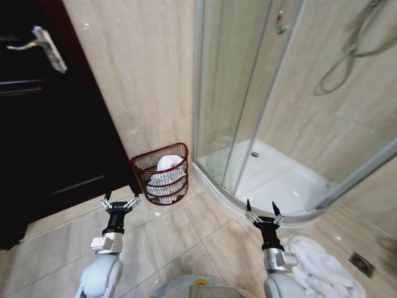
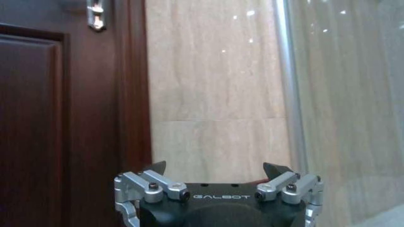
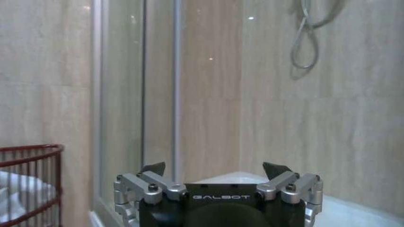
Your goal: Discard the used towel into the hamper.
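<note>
The hamper is a dark reddish-brown wire basket standing against the tiled wall beside the shower. A white towel lies bunched inside it, rising to the rim. My left gripper is held level just in front of and left of the hamper, open and empty. My right gripper is level near the shower's curved kerb, also open and empty. The left wrist view has the left gripper facing the wall and door frame. In the right wrist view the right gripper faces the shower, with the hamper and towel to one side.
A dark door with a metal handle stands at the left. The glass shower enclosure with its white tray takes up the right. A crumpled white cloth lies on the floor by my right arm, near a floor drain.
</note>
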